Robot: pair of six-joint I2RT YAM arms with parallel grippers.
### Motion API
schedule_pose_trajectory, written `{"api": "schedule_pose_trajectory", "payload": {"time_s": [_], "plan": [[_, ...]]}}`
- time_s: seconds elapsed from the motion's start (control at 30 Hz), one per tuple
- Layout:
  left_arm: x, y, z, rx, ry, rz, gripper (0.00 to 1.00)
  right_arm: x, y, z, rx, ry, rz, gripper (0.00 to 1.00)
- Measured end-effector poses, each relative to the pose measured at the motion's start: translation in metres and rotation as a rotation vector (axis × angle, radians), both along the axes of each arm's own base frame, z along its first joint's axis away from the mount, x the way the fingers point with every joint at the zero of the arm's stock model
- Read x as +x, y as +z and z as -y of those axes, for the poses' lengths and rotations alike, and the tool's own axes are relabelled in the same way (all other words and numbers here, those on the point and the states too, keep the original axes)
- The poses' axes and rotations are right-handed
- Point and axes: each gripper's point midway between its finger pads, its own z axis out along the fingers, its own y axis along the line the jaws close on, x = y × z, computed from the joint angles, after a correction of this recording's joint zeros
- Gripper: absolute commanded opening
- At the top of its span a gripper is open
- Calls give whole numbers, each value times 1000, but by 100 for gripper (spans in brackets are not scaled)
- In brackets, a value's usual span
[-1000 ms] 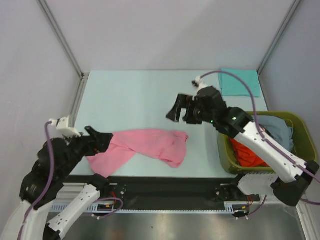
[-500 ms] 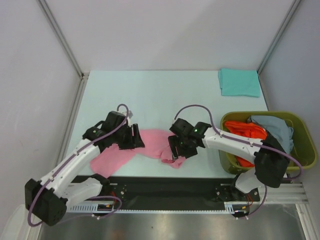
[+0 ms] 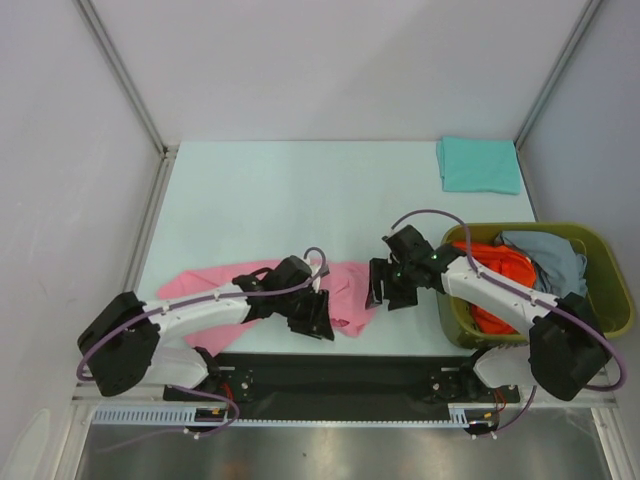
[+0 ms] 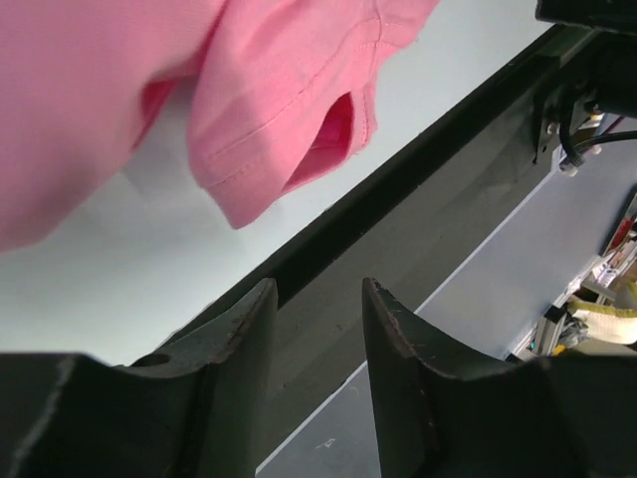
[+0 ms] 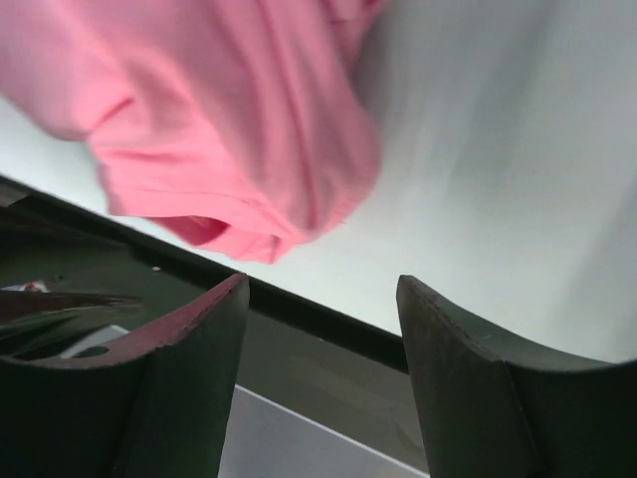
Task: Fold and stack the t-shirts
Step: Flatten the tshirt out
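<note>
The pink t-shirt (image 3: 215, 285) lies crumpled along the table's near edge. Its sleeve end shows in the left wrist view (image 4: 289, 119) and its bunched right end in the right wrist view (image 5: 219, 129). My left gripper (image 3: 318, 318) is open and empty, low over the shirt's near right part. My right gripper (image 3: 378, 292) is open and empty just right of the shirt's right end. A folded teal t-shirt (image 3: 478, 165) lies at the far right. An orange-red t-shirt (image 3: 492, 268) and a grey-blue one (image 3: 548, 258) sit in the basket.
The olive-green plastic basket (image 3: 612, 300) stands at the right edge, close to my right arm. The black front rail (image 3: 330, 372) runs along the near table edge, just below both grippers.
Both arms swung down to the shirt's right end near the front edge. The left arm stretched right across the shirt, which now lies flatter and spread further left. The right gripper backed off slightly right.
</note>
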Motion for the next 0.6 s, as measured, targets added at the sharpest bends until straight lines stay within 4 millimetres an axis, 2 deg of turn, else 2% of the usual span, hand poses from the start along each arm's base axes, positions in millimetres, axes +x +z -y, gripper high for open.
{"api": "schedule_pose_trajectory", "payload": {"time_s": [0.07,0.27,0.5,0.6], "plan": [[-1,-5,4,10,1,1,55,0,2,-7,38,27,2,66],[13,-11,11,15,45,46,61,3,-6,-22,88,59,-19,67],[20,-38,8,98,73,32,61,9,-17,-19,71,44,-38,63],[26,-37,13,91,80,42,58,11,-23,-18,60,44,-49,59]]}}
